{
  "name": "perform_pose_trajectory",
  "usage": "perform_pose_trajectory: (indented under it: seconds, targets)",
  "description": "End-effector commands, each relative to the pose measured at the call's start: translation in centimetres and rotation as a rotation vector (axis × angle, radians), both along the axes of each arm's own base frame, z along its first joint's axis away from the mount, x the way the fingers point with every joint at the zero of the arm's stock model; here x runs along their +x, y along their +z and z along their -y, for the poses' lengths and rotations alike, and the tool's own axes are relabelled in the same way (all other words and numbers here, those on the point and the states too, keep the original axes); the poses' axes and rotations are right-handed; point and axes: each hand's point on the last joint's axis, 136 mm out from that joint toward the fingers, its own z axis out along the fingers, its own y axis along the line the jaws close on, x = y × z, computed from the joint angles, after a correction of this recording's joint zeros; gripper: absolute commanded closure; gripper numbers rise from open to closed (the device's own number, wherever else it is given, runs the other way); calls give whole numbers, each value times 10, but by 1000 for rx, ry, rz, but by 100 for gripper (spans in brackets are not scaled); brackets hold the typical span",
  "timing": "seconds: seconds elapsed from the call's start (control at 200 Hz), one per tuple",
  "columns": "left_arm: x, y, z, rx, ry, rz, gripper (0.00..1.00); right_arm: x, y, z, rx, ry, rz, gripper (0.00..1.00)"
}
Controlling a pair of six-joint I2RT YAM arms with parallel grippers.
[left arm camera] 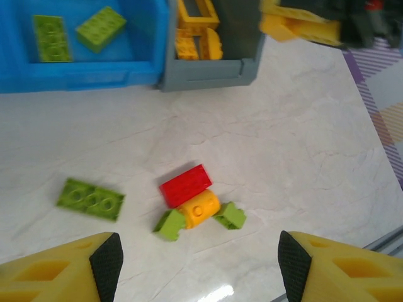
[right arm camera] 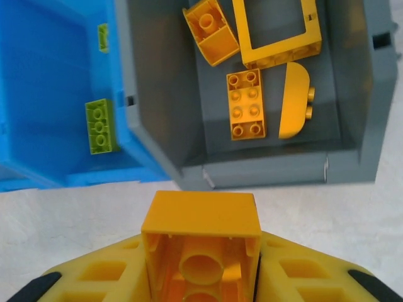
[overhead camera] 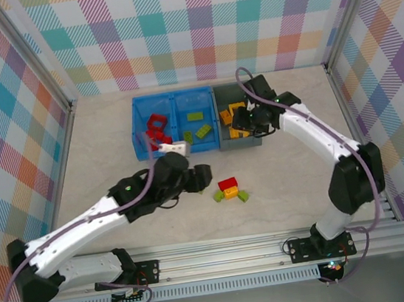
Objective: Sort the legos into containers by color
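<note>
My right gripper (right arm camera: 201, 253) is pinched on a yellow-orange brick (right arm camera: 200, 214), one finger against each side, the brick's hollow underside turned toward my wrist camera. It hangs just short of the near wall of the grey bin (right arm camera: 157, 94), over the bare table. Inside that bin lie a yellow square frame (right arm camera: 277, 31), a studded yellow block (right arm camera: 247, 104), a rounded yellow piece (right arm camera: 295, 100) and one more yellow brick (right arm camera: 211, 31). From the top view my right arm rises from its base, bends at the elbow on the right and stretches back and left, with the gripper (overhead camera: 246, 119) at the bin's front edge.

My left gripper (left arm camera: 198, 264) is spread wide and grips nothing; its two fingers (left arm camera: 104, 258) frame the small heap of loose legos on the table. There a red brick (left arm camera: 186, 184) touches a yellow round-topped piece (left arm camera: 198, 209), with two small green pieces (left arm camera: 170, 225) against the yellow one, and a flat green brick (left arm camera: 91, 199) lies apart to the left. My left arm lies low, reaching from the near-left corner toward the middle of the table.

The blue bin (overhead camera: 138, 129) stands beside the grey one: red legos (overhead camera: 156, 127) in its left compartment, green ones (overhead camera: 199, 125) in its right.
</note>
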Motion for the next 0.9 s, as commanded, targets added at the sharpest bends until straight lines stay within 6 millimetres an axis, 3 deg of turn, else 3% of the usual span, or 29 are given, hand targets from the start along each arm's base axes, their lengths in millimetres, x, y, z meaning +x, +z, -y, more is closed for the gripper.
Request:
perform_pose_trajectory:
  seconds: [0.0, 0.28, 0.64, 0.895]
  targets:
    - [12, 23, 36, -56, -42, 84, 32, 25, -6, -17, 107, 192, 17, 62]
    - [23, 8, 82, 2, -52, 106, 32, 70, -57, -27, 189, 219, -131, 61]
    - [21, 8, 76, 23, -32, 130, 32, 84, -93, -35, 193, 204, -240, 60]
    - [14, 18, 80, 73, -20, 181, 32, 80, -97, -41, 222, 221, -265, 50]
